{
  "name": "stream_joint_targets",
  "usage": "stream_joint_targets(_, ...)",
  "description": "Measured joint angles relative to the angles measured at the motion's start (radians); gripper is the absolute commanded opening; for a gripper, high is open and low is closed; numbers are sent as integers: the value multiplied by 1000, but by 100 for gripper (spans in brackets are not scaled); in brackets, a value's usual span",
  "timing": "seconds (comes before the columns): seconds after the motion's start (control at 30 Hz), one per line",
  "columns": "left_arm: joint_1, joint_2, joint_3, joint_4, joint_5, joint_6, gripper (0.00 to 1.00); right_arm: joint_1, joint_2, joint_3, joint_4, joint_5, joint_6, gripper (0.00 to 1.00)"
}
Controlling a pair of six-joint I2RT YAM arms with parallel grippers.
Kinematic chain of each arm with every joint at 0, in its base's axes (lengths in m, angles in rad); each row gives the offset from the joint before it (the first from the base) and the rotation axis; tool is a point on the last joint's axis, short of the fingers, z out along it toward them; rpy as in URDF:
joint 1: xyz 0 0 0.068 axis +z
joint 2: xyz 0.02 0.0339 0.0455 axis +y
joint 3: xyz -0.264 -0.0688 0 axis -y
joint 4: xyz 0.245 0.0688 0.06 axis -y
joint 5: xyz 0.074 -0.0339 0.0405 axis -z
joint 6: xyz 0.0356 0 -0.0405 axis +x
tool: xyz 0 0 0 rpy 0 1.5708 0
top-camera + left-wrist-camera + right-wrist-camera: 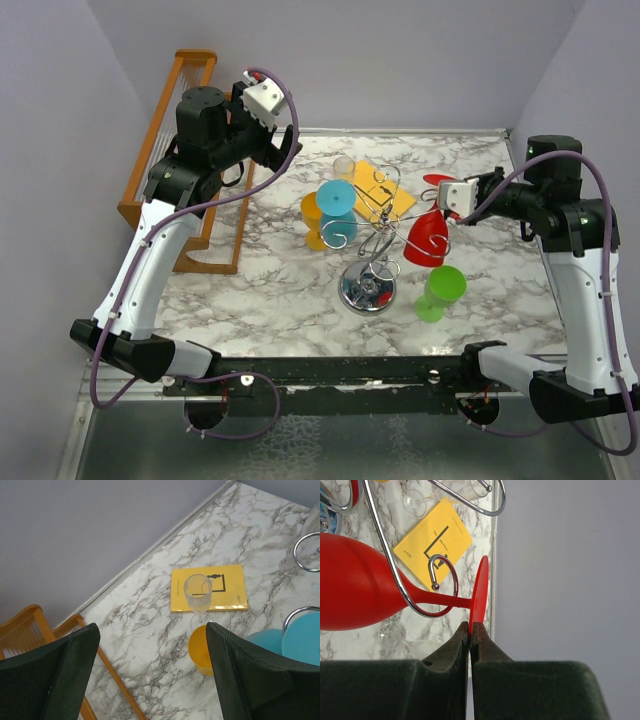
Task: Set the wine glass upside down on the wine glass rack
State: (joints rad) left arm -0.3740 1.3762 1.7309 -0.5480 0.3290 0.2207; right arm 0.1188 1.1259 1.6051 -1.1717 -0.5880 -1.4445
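The chrome wire wine glass rack [372, 240] stands mid-table on a round mirror base [367, 290]. A red wine glass [427, 238] hangs bowl-down at its right side, its stem inside a curled chrome arm [445, 587]. My right gripper [470, 627] is shut on the rim of the glass's red foot [479, 592]; it also shows in the top view [450, 196]. A blue glass [337, 205] hangs on the rack's left side. My left gripper [262, 97] is open and empty, raised at the back left; its fingers [250, 675] frame the marble.
A yellow booklet [382, 190] lies behind the rack with a clear glass [198, 596] by it. An orange glass [201, 650] stands left of the rack, a green one [438, 292] at the front right. An orange wooden slatted rack [160, 150] leans at the left wall.
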Motion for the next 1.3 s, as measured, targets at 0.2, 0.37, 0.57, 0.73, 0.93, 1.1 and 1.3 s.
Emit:
stream_joint_targets(0.2, 0, 0, 0, 0, 0, 8, 90, 0, 23, -2, 22, -35, -2, 1)
stream_joint_targets(0.37, 0, 0, 0, 0, 1, 15, 90, 0, 48, -2, 23, -91, -17, 6)
stream_joint_targets(0.57, 0, 0, 0, 0, 1, 22, 90, 0, 55, -6, 21, -131, -39, 12)
stream_joint_targets(0.73, 0, 0, 0, 0, 2, 25, 90, 0, 55, -9, 18, -145, -53, 15)
stream_joint_targets(0.93, 0, 0, 0, 0, 3, 27, 90, 0, 54, -20, 10, -166, -53, 25)
stream_joint_targets(1.1, 0, 0, -1, 0, 3, 33, 90, 0, 54, -21, 8, -196, -48, 30)
stream_joint_targets(1.3, 0, 0, -8, -2, 4, 37, 90, 0, 51, -21, 8, -225, -45, 31)
